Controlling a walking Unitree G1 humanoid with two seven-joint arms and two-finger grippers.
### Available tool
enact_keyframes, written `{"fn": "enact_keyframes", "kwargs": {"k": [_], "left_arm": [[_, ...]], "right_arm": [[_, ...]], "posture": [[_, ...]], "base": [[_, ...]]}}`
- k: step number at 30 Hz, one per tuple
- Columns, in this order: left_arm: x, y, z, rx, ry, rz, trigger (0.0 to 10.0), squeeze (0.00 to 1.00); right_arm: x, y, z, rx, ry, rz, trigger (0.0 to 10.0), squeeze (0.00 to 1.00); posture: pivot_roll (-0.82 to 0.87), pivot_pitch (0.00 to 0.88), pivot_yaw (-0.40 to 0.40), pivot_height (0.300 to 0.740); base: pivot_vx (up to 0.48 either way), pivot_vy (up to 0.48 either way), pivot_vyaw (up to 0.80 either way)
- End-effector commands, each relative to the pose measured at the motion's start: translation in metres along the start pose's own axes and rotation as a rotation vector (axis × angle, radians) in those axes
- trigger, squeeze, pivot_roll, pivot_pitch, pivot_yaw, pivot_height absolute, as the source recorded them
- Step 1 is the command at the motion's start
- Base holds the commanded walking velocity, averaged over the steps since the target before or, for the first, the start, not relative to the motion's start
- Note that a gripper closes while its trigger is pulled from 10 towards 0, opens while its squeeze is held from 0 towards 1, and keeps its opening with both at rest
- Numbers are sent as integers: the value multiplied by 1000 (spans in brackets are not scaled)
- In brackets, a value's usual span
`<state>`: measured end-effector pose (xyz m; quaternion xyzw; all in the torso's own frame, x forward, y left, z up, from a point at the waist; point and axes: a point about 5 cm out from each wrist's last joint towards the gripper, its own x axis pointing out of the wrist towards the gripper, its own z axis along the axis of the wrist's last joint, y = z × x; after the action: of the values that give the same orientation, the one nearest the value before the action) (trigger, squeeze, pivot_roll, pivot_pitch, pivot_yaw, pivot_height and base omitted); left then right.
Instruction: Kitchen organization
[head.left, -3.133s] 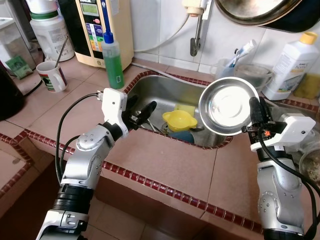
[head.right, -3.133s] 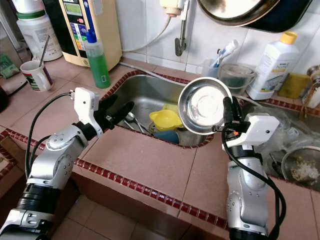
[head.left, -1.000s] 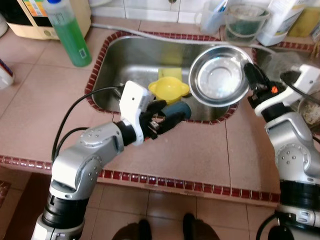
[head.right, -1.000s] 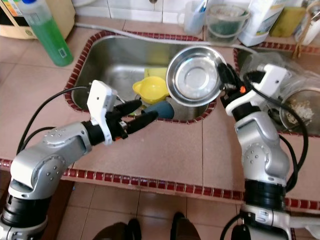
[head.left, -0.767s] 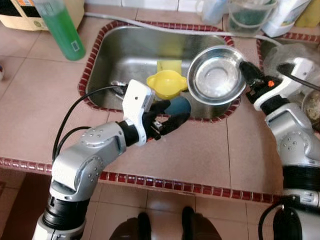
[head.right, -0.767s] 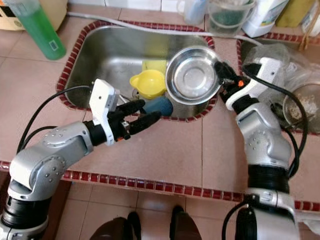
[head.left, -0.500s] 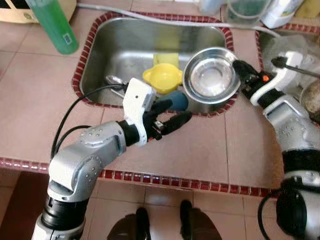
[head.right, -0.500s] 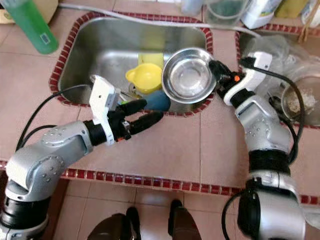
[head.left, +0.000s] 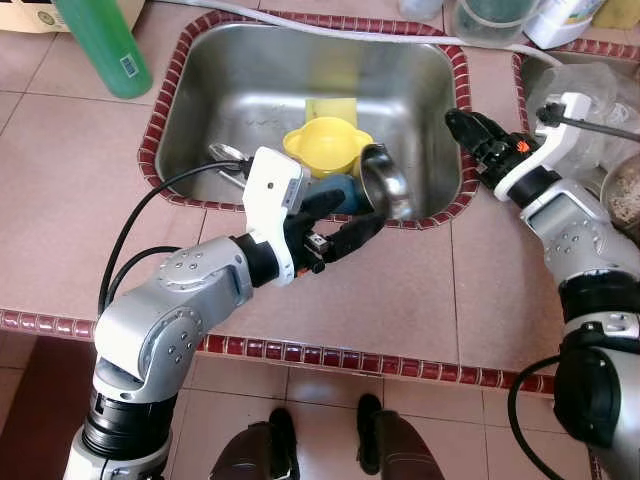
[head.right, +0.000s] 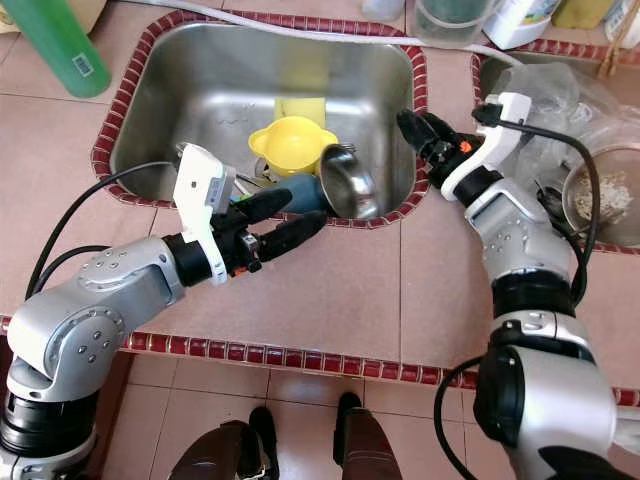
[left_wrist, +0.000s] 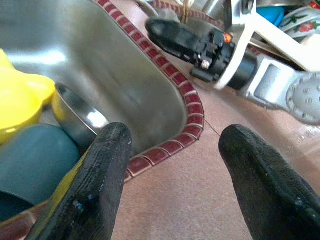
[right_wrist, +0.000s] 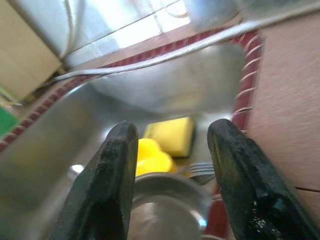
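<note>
A steel bowl (head.left: 386, 184) lies tilted in the sink (head.left: 250, 70), leaning on the near wall beside a yellow bowl (head.left: 328, 148) and a blue-grey cup (head.left: 341, 191). My right gripper (head.left: 462, 125) hovers open over the sink's right rim, holding nothing; its wrist view looks down past both fingers (right_wrist: 115, 170) onto the steel bowl (right_wrist: 170, 205). My left gripper (head.left: 360, 210) is open above the sink's near rim, just in front of the cup, and its fingers (left_wrist: 105, 165) frame the counter and the sink's rim.
A yellow sponge (head.left: 330, 108) and a spoon (head.left: 225, 155) lie in the sink. A green bottle (head.left: 100, 50) stands at the back left. To the right are a second basin with clear plastic (head.right: 560, 90) and a glass bowl of food (head.right: 600, 205). Two dark shoes (head.left: 310, 455) show below the counter edge.
My right gripper has opened and let go of the steel bowl, which dropped into the sink against the near wall. The camera tilted further down over the sink.
</note>
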<state>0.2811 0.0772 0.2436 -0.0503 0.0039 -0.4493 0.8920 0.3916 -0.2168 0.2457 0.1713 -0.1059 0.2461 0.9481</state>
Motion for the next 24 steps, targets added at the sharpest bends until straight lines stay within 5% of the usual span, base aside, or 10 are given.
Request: {"fn": "enact_keyframes", "kwargs": {"k": [1,6,11,13,17,24], "left_arm": [[1,-2,-2,12,6,-12,10000,0],[-3,19,-1,119,-79,109,10000,0],[2,42,-23,115,-88,285,10000,0],[2,49,-47,30,-93,376,10000,0],[-4,59,-58,18,-95,482,10000,0],[-17,65,-68,36,-166,551,10000,0]], "right_arm": [[-9,-7,-11,-5,28,-46,10000,1000],[-24,2,-13,-100,-111,-73,10000,1000],[-31,24,-15,-200,-166,-62,10000,1000],[-42,40,-27,-234,-180,-91,10000,1000],[-56,57,-50,-238,-152,-110,10000,1000],[-71,66,-64,-312,-175,-271,10000,1000]], "posture": [[-93,373,16,740],[-82,285,14,740],[-94,193,10,740],[-105,148,9,740],[-96,125,8,740],[-85,74,12,740]], "base": [[0,0,0],[0,0,0],[0,0,0],[0,0,0],[0,0,0],[0,0,0]]}}
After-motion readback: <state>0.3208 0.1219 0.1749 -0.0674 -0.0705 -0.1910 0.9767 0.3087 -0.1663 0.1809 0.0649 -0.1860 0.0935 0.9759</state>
